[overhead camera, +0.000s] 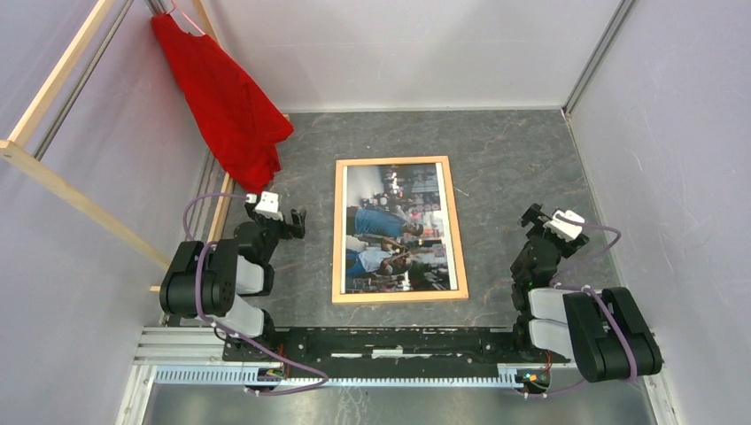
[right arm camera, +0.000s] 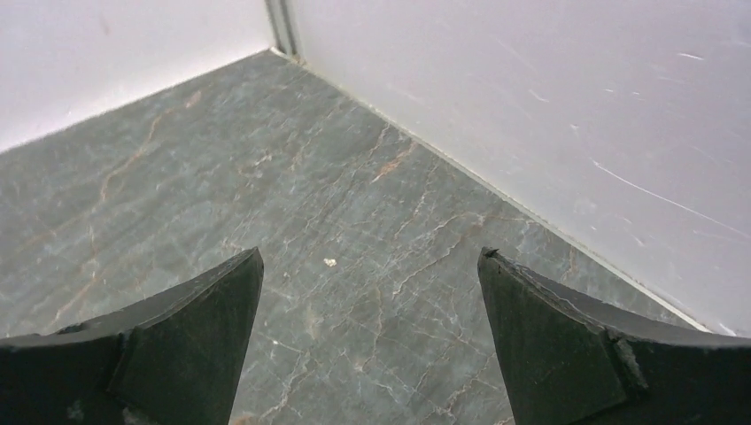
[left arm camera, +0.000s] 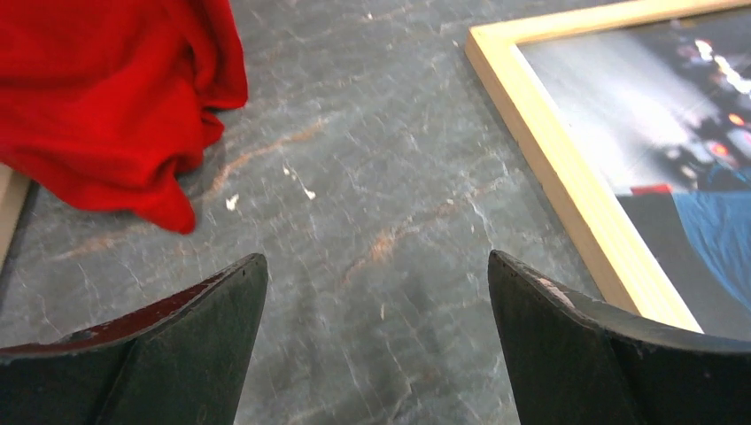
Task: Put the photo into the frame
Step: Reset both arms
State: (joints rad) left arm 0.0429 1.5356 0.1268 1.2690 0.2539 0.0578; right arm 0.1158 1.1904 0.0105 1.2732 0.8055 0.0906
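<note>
The light-wood frame [overhead camera: 340, 230] lies flat in the middle of the grey table. The photo [overhead camera: 396, 228] of people in blue and white lies face up inside it. In the left wrist view the frame's corner [left arm camera: 549, 168] and part of the photo [left arm camera: 655, 124] show at the right. My left gripper [overhead camera: 285, 219] is open and empty, left of the frame and apart from it. My right gripper [overhead camera: 542, 221] is open and empty, right of the frame, over bare table near the right wall.
A red cloth [overhead camera: 226, 102] hangs from a wooden rack [overhead camera: 53, 173] at the back left and reaches the table; it also shows in the left wrist view [left arm camera: 106, 97]. White walls close in the table at the back and right [right arm camera: 549, 115].
</note>
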